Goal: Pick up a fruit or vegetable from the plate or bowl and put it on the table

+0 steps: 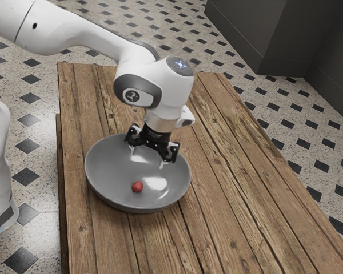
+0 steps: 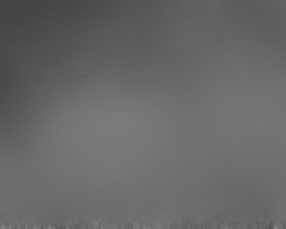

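The tool (image 1: 147, 158), spread apart and empty, was found over the bowl (image 1: 111, 177), presumably opened to admit the red fruit (image 1: 137, 186), which lay inside the bowl, probably held low by its curvature, pending transfer to the desk (image 1: 228, 200).

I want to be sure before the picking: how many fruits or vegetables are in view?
1: the red piece, lying in the bowl, apart from the claw. The claw could hide another behind it.
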Available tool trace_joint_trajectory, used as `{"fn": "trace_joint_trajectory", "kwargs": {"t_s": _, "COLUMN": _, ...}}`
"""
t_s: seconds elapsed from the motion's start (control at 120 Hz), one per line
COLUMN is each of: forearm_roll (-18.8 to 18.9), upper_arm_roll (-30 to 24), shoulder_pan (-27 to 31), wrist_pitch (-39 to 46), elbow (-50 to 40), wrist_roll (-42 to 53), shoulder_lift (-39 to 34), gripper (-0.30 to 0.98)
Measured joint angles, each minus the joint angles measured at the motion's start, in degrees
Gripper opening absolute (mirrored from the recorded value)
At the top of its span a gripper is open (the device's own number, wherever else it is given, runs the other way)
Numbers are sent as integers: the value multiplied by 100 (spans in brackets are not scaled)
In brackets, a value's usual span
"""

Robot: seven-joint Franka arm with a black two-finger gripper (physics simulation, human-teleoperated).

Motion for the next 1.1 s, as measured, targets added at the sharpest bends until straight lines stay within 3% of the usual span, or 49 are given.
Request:
{"fn": "trace_joint_trajectory", "kwargs": {"t_s": 0.142, "forearm_roll": -117, "upper_arm_roll": -434, "shoulder_pan": 87, "wrist_pitch": 487, "elbow": -319, "wrist_roll": 507, "shoulder_lift": -341, "gripper": 69}}
{"fn": "trace_joint_trajectory", "kwargs": {"t_s": 0.358, "forearm_roll": -639, "upper_arm_roll": -945, "shoulder_pan": 319, "wrist_pitch": 812, "elbow": -650, "wrist_roll": 1074, "shoulder_lift": -714, "gripper": 69}}
{"fn": "trace_joint_trajectory", "kwargs": {"t_s": 0.6, "forearm_roll": -957, "upper_arm_roll": -1003, "shoulder_pan": 355, "wrist_pitch": 948, "elbow": -745, "wrist_roll": 1468, "shoulder_lift": -714, "gripper": 69}}
{"fn": "trace_joint_trajectory", "kwargs": {"t_s": 0.758, "forearm_roll": -1183, "upper_arm_roll": -1070, "shoulder_pan": 609, "wrist_pitch": 1027, "elbow": -1263, "wrist_roll": 1610, "shoulder_lift": -1146, "gripper": 68}}
{"fn": "trace_joint_trajectory", "kwargs": {"t_s": 1.1, "forearm_roll": -1328, "upper_arm_roll": -1154, "shoulder_pan": 788, "wrist_pitch": 1292, "elbow": -1266, "wrist_roll": 1833, "shoulder_lift": -713, "gripper": 67}}
